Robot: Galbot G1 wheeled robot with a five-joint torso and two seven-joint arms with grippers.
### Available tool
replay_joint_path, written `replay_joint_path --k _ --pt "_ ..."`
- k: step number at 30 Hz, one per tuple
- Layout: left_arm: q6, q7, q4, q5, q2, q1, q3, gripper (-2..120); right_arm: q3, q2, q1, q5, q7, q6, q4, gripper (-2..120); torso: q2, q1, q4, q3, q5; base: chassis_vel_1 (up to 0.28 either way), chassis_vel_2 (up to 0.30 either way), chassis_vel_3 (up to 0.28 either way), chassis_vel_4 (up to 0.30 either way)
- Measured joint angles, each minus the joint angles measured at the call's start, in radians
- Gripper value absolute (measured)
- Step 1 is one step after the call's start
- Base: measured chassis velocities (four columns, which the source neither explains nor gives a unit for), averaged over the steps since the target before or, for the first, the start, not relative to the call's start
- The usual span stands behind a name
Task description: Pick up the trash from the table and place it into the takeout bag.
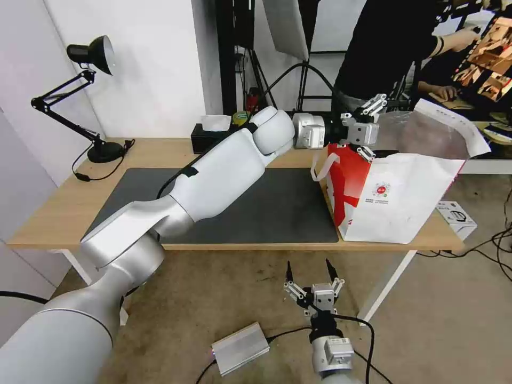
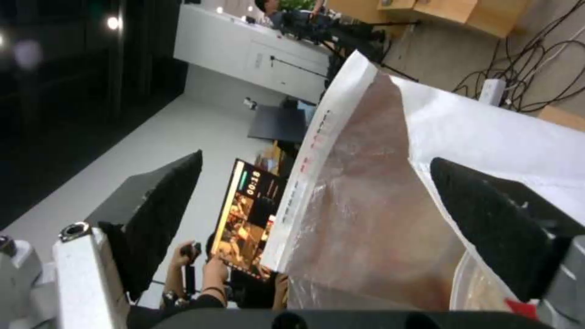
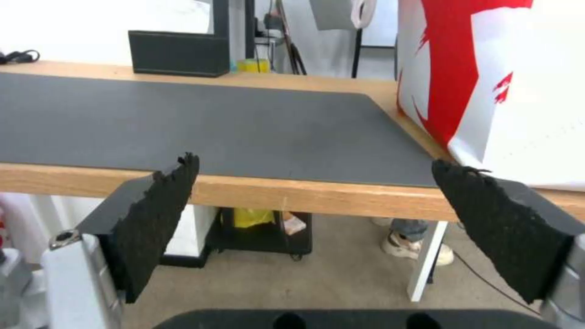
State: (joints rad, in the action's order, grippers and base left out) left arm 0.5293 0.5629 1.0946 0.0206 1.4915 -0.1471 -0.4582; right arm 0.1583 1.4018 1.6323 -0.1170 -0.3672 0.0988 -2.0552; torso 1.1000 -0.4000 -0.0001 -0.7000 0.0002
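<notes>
Reaching across the table (image 1: 64,213) in the head view, the left arm stretches from the robot's left side over the dark grey mat (image 1: 277,208) to the takeout bag (image 1: 405,202), which stands upright on the table's right end, just beside the mat's right edge. The left gripper (image 1: 367,128) hangs over the bag's open mouth at its rear red corner, with its jaws spread and nothing between them. A black desk lamp (image 1: 90,96) stands at the table's far left corner, and a black tissue box (image 1: 210,136) sits at the back edge, partly behind the arm. The right gripper (image 1: 312,274) waits low in front of the table's near edge, above the floor, its two dark fingers pointing up and spread apart, holding nothing. A small silver box (image 1: 240,349) lies on the floor near it. From the left wrist view, the left gripper's black pads (image 2: 487,219) stand wide apart, and the bag's silver foil lining (image 2: 365,201) and white raised flap lie beyond them; deep inside the bag, next to one pad, the curved rim of a white bowl (image 2: 469,285) with a bit of red by it is partly visible. From the right wrist view, the right gripper's pads (image 3: 164,214) are likewise parted and empty, facing the table's wooden front edge (image 3: 317,194), the bare mat, the tissue box at the back and the bag's red-and-white side (image 3: 487,77) on the table.
</notes>
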Motion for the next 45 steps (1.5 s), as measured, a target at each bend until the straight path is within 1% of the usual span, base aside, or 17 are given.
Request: replay_joint_path --k 10,17,21,24,25,27,28,30,32,33,36,42,45 --pt "-0.004 0.001 0.015 -0.020 -0.014 -0.015 0.008 100 0.004 0.004 0.003 -0.001 0.000 -0.001 -0.010 97 0.000 0.000 0.0001 0.000 -0.0002 0.000 0.000 0.000 0.000" --pt "-0.006 -0.002 0.018 -0.032 -0.032 -0.032 0.053 100 0.007 0.005 0.006 -0.001 0.000 -0.004 -0.017 97 0.000 0.000 0.0001 0.000 -0.0003 0.000 0.000 0.000 0.000" --pt "-0.011 -0.010 0.020 -0.049 -0.057 -0.034 0.085 100 0.012 0.005 0.006 -0.001 0.000 -0.005 -0.025 97 0.000 0.000 0.0000 0.000 -0.0003 0.000 0.000 0.000 0.000" --pt "-0.029 -0.037 0.036 -0.081 -0.102 -0.032 0.110 100 0.020 0.003 0.006 0.001 0.000 -0.006 -0.031 97 0.000 0.000 0.0003 0.000 -0.0004 0.000 0.000 0.000 0.000" --pt "-0.029 -0.037 0.036 -0.081 -0.102 -0.032 0.110 100 0.020 0.003 0.006 0.001 0.000 -0.006 -0.031 97 0.000 0.000 0.0003 0.000 -0.0004 0.000 0.000 0.000 0.000" --pt "-0.041 -0.054 0.050 -0.106 -0.135 -0.027 0.127 100 0.024 0.000 0.006 0.002 0.000 -0.006 -0.032 97 0.000 0.000 0.0003 0.000 -0.0005 0.000 0.000 0.000 0.000" --pt "-0.041 -0.054 0.050 -0.106 -0.135 -0.027 0.127 100 0.024 0.000 0.006 0.002 0.000 -0.006 -0.032 97 0.000 0.000 0.0003 0.000 -0.0005 0.000 0.000 0.000 0.000" --pt "-0.057 -0.071 0.062 -0.137 -0.162 -0.020 0.138 100 0.027 -0.002 0.006 0.002 -0.001 -0.006 -0.032 97 0.000 0.000 0.0003 0.000 -0.0004 0.000 0.000 0.000 0.000" --pt "-0.069 -0.090 0.068 -0.168 -0.179 -0.012 0.149 100 0.028 -0.003 0.006 0.003 -0.001 -0.006 -0.033 97 0.000 0.000 0.0004 0.000 -0.0004 0.000 0.000 0.000 0.000" --pt "-0.069 -0.090 0.068 -0.168 -0.179 -0.012 0.149 100 0.028 -0.003 0.006 0.003 -0.001 -0.006 -0.033 97 0.000 0.000 0.0004 0.000 -0.0004 0.000 0.000 0.000 0.000" --pt "-0.095 -0.119 0.080 -0.229 -0.201 0.003 0.178 100 0.030 -0.003 0.004 0.005 -0.002 -0.006 -0.036 97 0.000 0.000 0.0001 0.000 -0.0002 0.000 0.000 0.000 0.000" --pt "-0.124 -0.147 0.094 -0.277 -0.230 0.020 0.224 100 0.032 -0.003 0.003 0.007 -0.003 -0.007 -0.037 97 0.000 0.000 0.0002 0.000 -0.0003 0.000 0.000 0.000 0.000" --pt "-0.166 -0.187 0.138 -0.337 -0.269 0.042 0.234 100 0.035 -0.007 0.003 0.009 -0.004 -0.007 -0.037 98 0.000 0.000 0.0002 0.000 -0.0003 0.000 0.000 0.000 0.000"
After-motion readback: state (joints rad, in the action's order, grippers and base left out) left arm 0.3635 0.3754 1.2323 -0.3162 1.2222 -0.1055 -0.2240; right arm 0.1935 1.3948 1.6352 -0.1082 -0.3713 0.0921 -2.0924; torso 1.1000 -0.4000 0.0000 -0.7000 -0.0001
